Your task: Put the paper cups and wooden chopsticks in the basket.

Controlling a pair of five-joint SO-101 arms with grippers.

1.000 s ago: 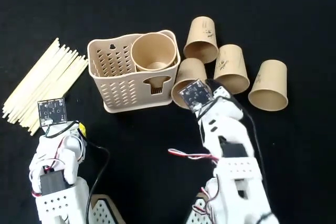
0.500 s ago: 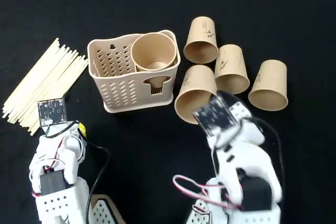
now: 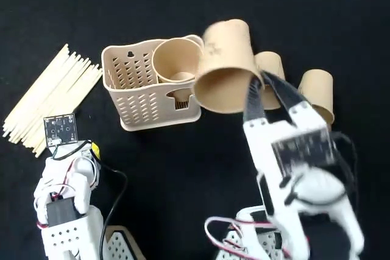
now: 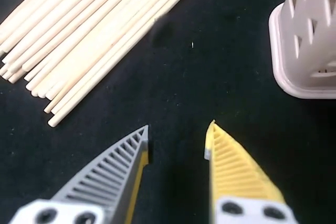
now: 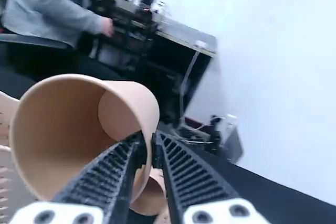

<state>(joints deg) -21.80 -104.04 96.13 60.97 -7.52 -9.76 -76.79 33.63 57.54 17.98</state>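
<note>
In the high view, the right gripper (image 3: 259, 81) reaches up from the lower right of the frame. Its two dark fingers (image 3: 252, 101) close to a narrow point on the rim of a held paper cup (image 3: 222, 68). That cup lies on its side off the black table (image 3: 183, 168), mouth toward the bottom of the frame, just right of the basket (image 3: 131, 98), and its edge overlaps the basket's right end. A second cup (image 3: 178, 59) stands upright inside the basket's right compartment. Right of the held cup, two more cups (image 3: 317, 92) lie on the table, one partly behind the gripper. The chopsticks (image 3: 52, 92) lie in a loose diagonal bundle at the left, its far end almost at the basket's left side. The left arm (image 3: 61, 199) sits at the lower left, just below the bundle's near end.

In the left wrist view, the left gripper (image 4: 178, 127) hangs over bare table with its grey and yellow fingers spread and nothing between them. The chopsticks (image 4: 89, 30) fill the upper left, clear of both tips, and a corner of the basket (image 4: 310, 35) shows at the upper right.

In the right wrist view, the right gripper (image 5: 150, 141) pinches the wall of the held paper cup (image 5: 68, 129). One finger (image 5: 113, 169) is inside the mouth and the other is outside, pressed nearly together with only the rim between them. Another cup (image 5: 149, 198) shows below.
</note>
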